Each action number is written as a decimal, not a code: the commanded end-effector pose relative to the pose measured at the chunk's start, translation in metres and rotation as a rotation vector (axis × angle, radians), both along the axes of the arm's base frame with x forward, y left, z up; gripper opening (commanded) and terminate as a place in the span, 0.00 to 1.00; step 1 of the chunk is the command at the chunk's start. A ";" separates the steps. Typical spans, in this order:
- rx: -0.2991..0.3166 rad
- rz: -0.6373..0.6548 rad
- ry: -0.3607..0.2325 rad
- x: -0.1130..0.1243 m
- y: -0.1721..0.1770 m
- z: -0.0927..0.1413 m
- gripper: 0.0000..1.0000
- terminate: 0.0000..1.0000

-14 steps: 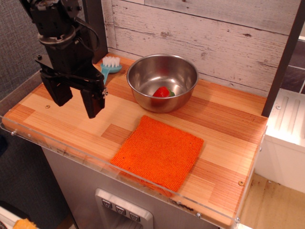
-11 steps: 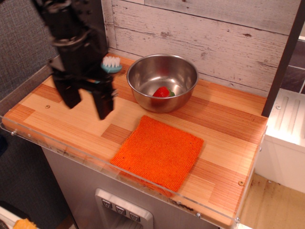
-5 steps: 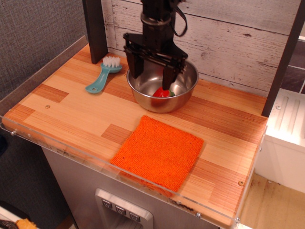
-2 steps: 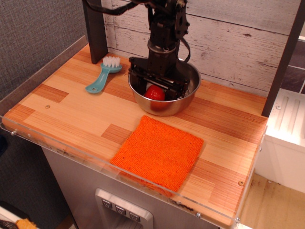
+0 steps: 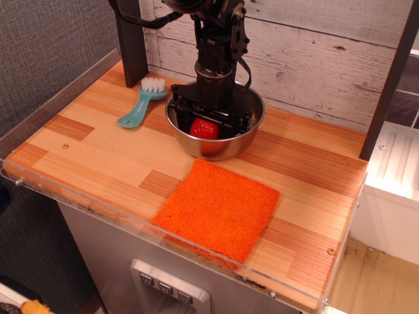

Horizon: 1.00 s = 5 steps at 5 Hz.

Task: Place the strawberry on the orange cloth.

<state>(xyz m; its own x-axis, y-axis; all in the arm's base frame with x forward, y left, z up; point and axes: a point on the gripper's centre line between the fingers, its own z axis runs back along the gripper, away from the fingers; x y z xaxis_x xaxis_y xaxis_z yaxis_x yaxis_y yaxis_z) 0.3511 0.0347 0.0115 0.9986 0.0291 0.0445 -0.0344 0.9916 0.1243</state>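
Reaching straight down from above, the black robot gripper (image 5: 208,122) sits inside the round, shiny stainless-steel bowl (image 5: 213,145), its two dark fingers lowered below the rim. Between those fingers lies the glossy red plastic toy strawberry (image 5: 203,128), and the fingers stand on either side of it, close against it. Whether they are actually pressing on the fruit or only flanking it cannot be told from this view, because the bowl's wall and the gripper's own frame hide the contact.

The strawberry is in the bowl, toward its front-left part, with its red body facing the camera; its green top does not show clearly. The bowl stands on the light wooden striped countertop (image 5: 98,154), near the back wall of whitewashed wooden planks (image 5: 308,52).

In front of the bowl and slightly to its right lies the flat, square, bright orange knitted cloth (image 5: 218,209). It lies turned at an angle to the counter edge, its far corner near the bowl's base, and nothing rests on it. The strawberry and the cloth are apart, separated by the bowl's wall.

Left of the bowl, a small turquoise plastic brush with white bristles (image 5: 140,103) lies on the counter, bristle head toward the wall and handle pointing forward-left. A dark upright post (image 5: 129,39) rises behind the brush. A clear acrylic strip (image 5: 131,226) runs along the counter's front edge.
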 end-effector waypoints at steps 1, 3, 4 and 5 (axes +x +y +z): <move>-0.051 0.007 -0.145 0.008 0.013 0.049 0.00 0.00; -0.121 -0.004 -0.285 -0.021 0.021 0.107 0.00 0.00; -0.159 -0.051 -0.244 -0.055 0.010 0.102 0.00 0.00; -0.166 -0.107 -0.191 -0.085 -0.009 0.083 0.00 0.00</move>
<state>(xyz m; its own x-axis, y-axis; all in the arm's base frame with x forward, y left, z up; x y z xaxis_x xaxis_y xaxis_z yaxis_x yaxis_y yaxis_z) 0.2620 0.0194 0.0810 0.9807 -0.0546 0.1878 0.0654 0.9965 -0.0519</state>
